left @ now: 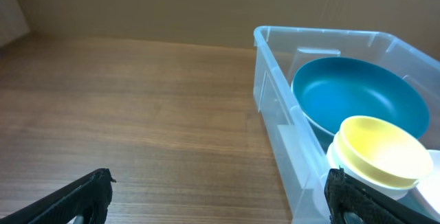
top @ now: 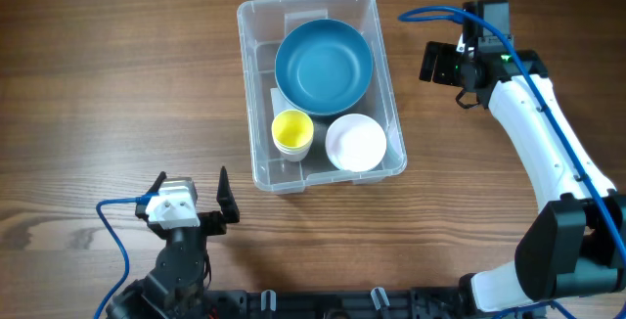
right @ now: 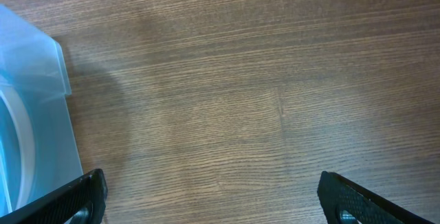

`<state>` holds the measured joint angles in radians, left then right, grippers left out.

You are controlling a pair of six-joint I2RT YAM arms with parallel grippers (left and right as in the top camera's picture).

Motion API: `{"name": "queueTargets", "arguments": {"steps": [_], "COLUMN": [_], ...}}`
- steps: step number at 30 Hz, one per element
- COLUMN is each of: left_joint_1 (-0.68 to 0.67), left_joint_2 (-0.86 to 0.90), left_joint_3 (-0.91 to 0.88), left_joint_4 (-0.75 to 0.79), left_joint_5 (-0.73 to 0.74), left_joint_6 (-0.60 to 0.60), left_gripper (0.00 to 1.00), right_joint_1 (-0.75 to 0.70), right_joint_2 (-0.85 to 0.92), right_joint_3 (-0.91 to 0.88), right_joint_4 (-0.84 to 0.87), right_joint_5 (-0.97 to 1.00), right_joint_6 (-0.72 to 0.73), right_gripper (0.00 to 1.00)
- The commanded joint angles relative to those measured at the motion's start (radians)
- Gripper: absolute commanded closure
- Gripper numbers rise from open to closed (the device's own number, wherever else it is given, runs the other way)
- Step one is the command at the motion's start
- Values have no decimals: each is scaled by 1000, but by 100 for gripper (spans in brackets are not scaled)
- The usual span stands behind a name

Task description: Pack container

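Wooden surface (top: 98, 84) carries the container (top: 250, 84), upper centre of the overhead view. Inside it: blue bowl (top: 324, 65), white bowl (top: 355, 143), yellow cup (top: 291, 131). Left fingers (left: 72, 202) and right fingers (right: 371, 200) are spread wide and hold nothing. Risk: a careless left advance could clip the rim and shove the container.

Colours: container (top: 246, 84) clear plastic. Inside it, teal-blue bowl (top: 324, 63), yellow cup (top: 291, 130), white bowl (top: 355, 143). Worktop (top: 117, 84) mid-brown, wood grain. Right arm (top: 543, 133) white shell. Cable (top: 430, 11) blue. Left gripper (left: 216, 203) and right gripper (right: 213, 196) black.
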<state>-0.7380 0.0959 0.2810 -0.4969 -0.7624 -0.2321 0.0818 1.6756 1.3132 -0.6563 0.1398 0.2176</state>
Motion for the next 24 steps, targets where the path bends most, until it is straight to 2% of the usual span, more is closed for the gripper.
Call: {"name": "queueTargets", "arguments": {"steps": [1,6,7,8,12,14,18,24], "left_joint_1": [-3,-3,-3,-3,-3,-3,-3,-3], "left_joint_2": [-11,-11,-11,-11,-11,-11,-11,-11], "left_joint_3": [-2,-2,-2,-2,-2,-2,-2,-2], "left_joint_4": [67,156,157,157,149,143,124,6], "left_joint_5": [-17,63,112,249,414,415,262,253], "left_joint_6": [46,79,128,211,298,307,307,306], "left_gripper": [0,0,0,0,0,0,0,0], "right_joint_1": [-3,-3,-3,-3,-3,-3,-3,-3], "right_joint_2": [8,8,8,8,8,8,8,8], "right_joint_3": [-3,-4,-3,-3,-3,-3,-3,-3], "right_joint_4": [2,2,2,3,5,6,6,6], "right_joint_5": [21,21,21,18,18,18,17,17], "right_joint_6": [-8,-8,-8,-8,-8,-8,-8,-7], "right_gripper": [0,0,0,0,0,0,0,0]}}
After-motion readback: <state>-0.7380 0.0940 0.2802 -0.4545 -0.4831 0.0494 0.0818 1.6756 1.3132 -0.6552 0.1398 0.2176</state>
